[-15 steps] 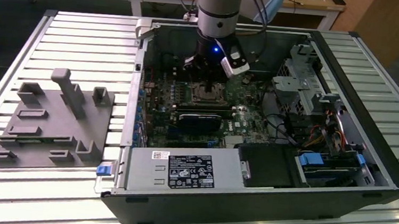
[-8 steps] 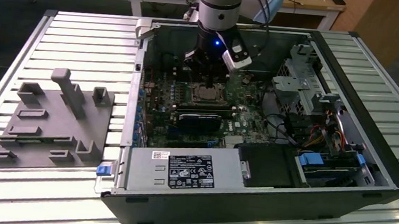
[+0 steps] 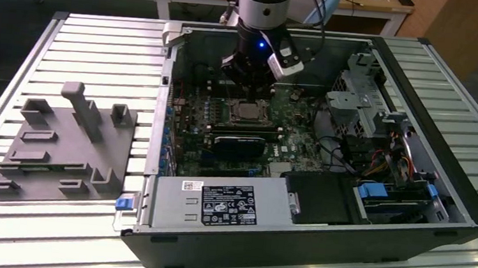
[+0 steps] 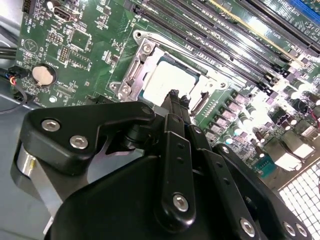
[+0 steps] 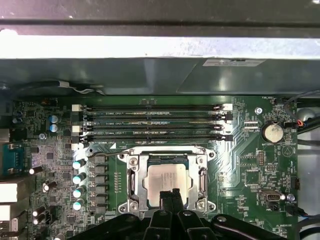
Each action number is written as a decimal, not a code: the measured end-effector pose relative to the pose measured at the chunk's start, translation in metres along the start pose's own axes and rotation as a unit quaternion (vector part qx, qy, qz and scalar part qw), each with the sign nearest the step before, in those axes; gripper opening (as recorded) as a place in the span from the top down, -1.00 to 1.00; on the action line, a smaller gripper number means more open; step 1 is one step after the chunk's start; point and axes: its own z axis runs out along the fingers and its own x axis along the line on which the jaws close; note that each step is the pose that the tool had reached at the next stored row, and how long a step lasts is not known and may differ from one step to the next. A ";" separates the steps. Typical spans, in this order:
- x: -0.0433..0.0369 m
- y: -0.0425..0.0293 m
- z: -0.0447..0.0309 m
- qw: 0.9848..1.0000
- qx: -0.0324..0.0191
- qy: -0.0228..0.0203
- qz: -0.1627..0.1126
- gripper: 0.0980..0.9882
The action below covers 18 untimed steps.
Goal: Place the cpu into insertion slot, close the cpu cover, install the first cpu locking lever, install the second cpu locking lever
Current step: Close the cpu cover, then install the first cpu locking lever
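Jaws pressed together with nothing between them. In both wrist views my fingertips (image 5: 166,197) (image 4: 173,100) meet in a single dark point. That point hangs over one edge of the cpu (image 5: 167,179) (image 4: 165,80); I cannot tell whether it touches the metal.

The cpu lies flat in the slot (image 5: 133,161), its pale grey top facing up. The cover (image 5: 169,156) is down over it, and the silver frame runs round all four sides with the cpu showing through the cut-out. Thin metal parts run along two opposite sides of the frame, and I cannot tell whether the levers are latched.

The slot sits in the green board (image 5: 250,170). Four long black memory slots (image 5: 150,125) lie just beside it, parallel to one side. A coin cell (image 5: 273,132) sits well apart, toward a corner of the board.

In the exterior view my arm (image 3: 262,8) reaches straight down into the open case (image 3: 316,242), which lies on its side on the slatted bench (image 3: 100,46). The cpu (image 3: 245,112) shows just below my wrist. A grey fixture (image 3: 67,140) stands on the bench at the exterior view's left, apart from the case.
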 end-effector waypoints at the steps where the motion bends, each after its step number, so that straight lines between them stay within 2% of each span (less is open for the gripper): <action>1: 0.0000 0.0000 -0.0002 1.000 0.000 0.000 0.000 0.98; 10: 0.0000 0.0000 -0.0004 1.000 0.000 0.000 0.000 0.98; 18: -0.0003 0.0002 -0.0091 1.000 0.000 0.000 0.000 0.98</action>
